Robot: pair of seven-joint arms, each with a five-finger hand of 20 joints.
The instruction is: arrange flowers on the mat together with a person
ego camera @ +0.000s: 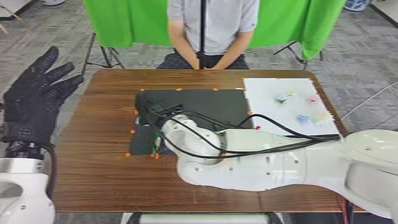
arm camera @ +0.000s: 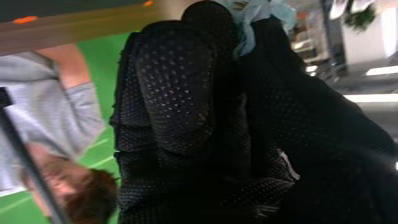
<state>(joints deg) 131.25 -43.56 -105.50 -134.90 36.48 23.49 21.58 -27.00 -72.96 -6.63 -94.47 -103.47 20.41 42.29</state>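
You've got a pale-blue flower [arm camera: 248, 36] pinched in R hand [arm camera: 173, 90] over the dark mat's [ego camera: 218, 100] left side; L hand [ego camera: 37, 100] is empty, fingers relaxed, left of table [ego camera: 98, 185]. Task's prob. unfinished: more flowers [ego camera: 304, 119] lie on the white sheet [ego camera: 265, 90], far right; can't tell how many are placed.

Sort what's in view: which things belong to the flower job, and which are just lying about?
For the job:
black rectangular mat
white rectangular sheet
small pale flowers on that sheet
light blue flower in the black-gloved right hand

Just around:
green cloth backdrop
black upright pole
blue-and-white pot
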